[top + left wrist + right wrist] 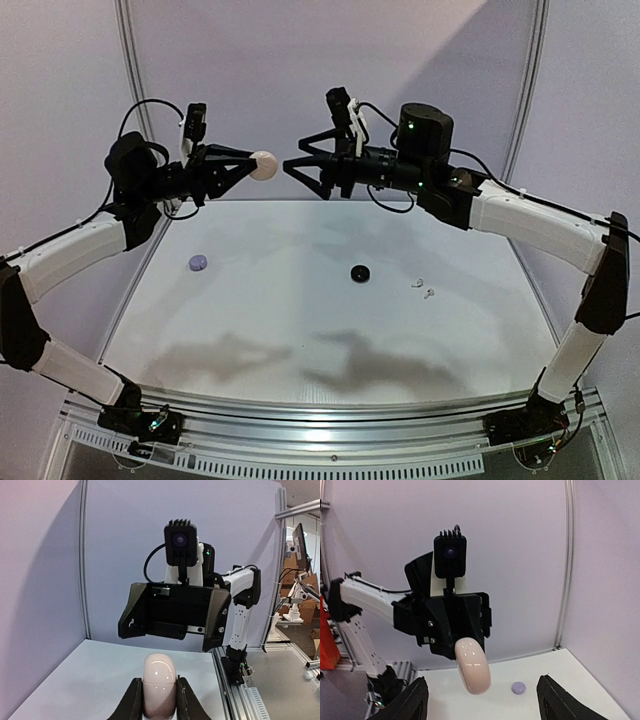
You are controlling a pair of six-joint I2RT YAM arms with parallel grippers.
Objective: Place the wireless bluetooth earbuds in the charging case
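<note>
A closed, pale pinkish-white round charging case (263, 165) is held high above the back of the table. My left gripper (255, 166) is shut on it; in the left wrist view the case (159, 682) stands between the two black fingers (131, 702). My right gripper (303, 175) is open and empty, facing the case a short gap to its right. The case also shows in the right wrist view (472, 665), between and beyond the spread fingertips (420, 687). Two tiny white earbuds (422, 288) lie on the table at right.
A lavender round case (199, 262) lies on the table at left and also shows in the right wrist view (518, 687). A black round case (360, 272) lies near the middle. The white table (300, 340) has a metal rail along its near edge.
</note>
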